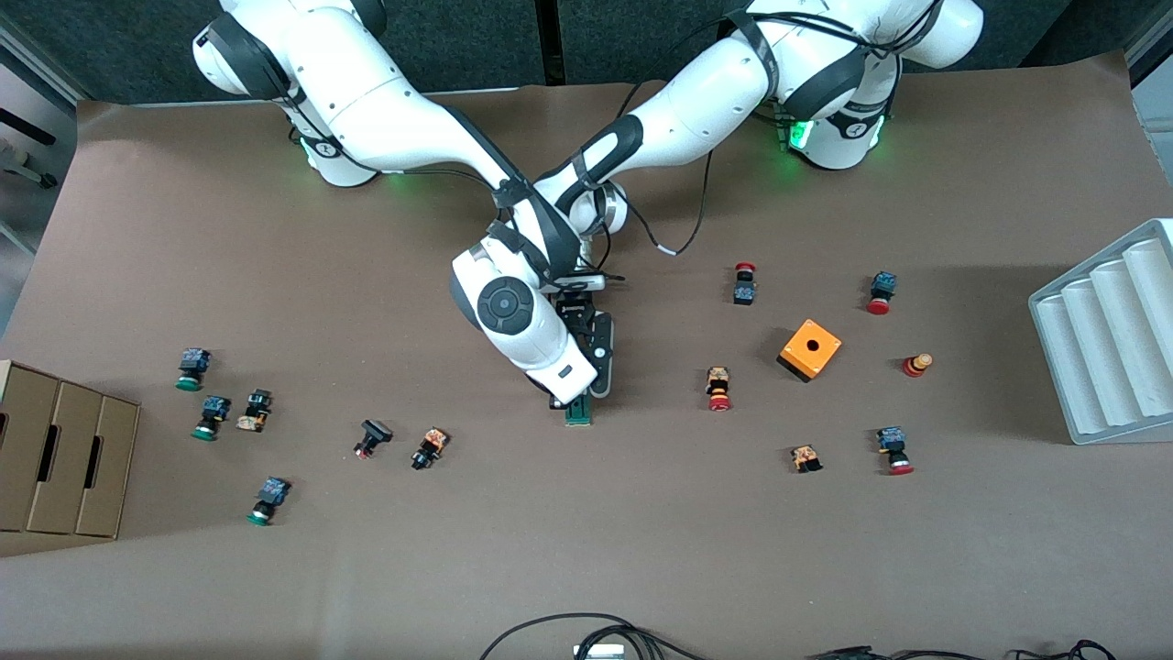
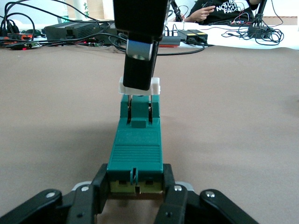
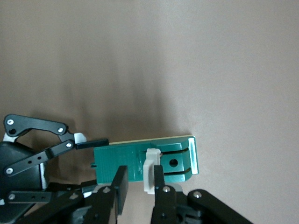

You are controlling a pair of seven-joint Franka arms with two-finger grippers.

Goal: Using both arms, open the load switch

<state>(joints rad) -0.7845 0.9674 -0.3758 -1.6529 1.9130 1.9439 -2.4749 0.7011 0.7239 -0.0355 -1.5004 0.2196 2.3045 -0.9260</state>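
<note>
The load switch [image 1: 579, 414] is a narrow dark-green block lying flat at the middle of the table. In the left wrist view my left gripper [image 2: 135, 181] is shut on one end of the load switch [image 2: 135, 149], one finger on each side. My right gripper [image 3: 139, 179] comes down from above. It is part open, with the white piece [image 3: 150, 163] at one finger and a gap to the other, near the switch's end that is nearer the front camera. In the front view the right gripper [image 1: 570, 401] and left gripper [image 1: 597, 371] meet over the switch, and the right hand hides most of it.
An orange cube with a hole [image 1: 810, 348] and several small push-buttons lie scattered toward both ends of the table. A cardboard box [image 1: 55, 458] sits at the right arm's end. A white ridged tray [image 1: 1109, 339] is at the left arm's end. Cables [image 1: 586, 632] lie along the table's front edge.
</note>
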